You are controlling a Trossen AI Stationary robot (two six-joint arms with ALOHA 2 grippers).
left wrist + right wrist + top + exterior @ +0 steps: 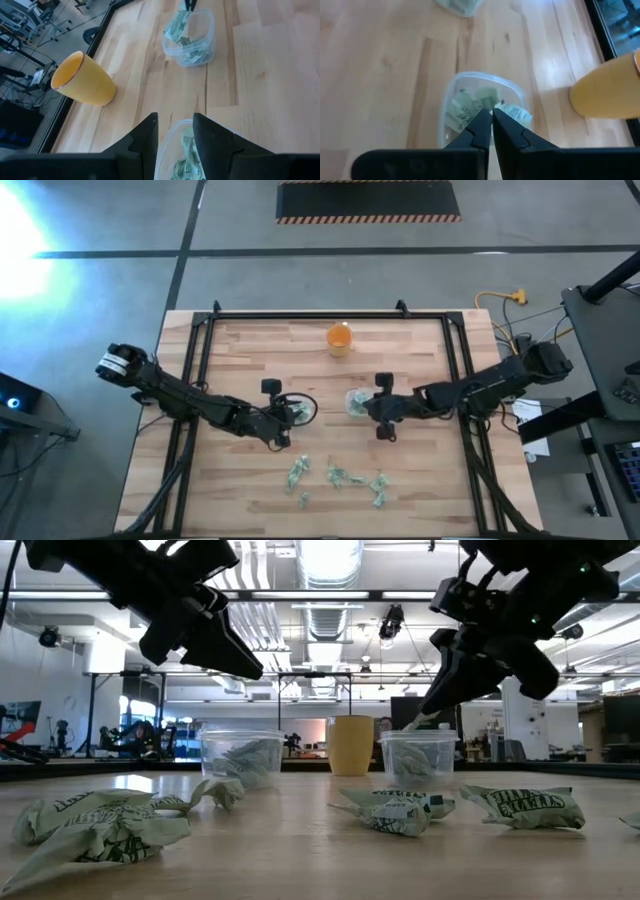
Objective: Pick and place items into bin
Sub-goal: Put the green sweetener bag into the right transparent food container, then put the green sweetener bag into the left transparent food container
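Hanging over the right clear tub [356, 402], a wrinkly piece [176, 26] is pinched in the pressed-together right gripper [491, 116], while the left gripper [175, 132] is held spread above the left tub [241, 756], and more pieces [338, 477] are scattered on the table [420, 350] nearer the front edge.

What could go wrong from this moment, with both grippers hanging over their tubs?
1. The right gripper, shut on a piece over the right tub, holds it near the rim; released there, it might drape over the edge.
2. The left gripper stands open just over the left tub; lowering could nudge the light tub.
3. Loose pieces lie nearer the table's front; the orange cup looks safely apart.
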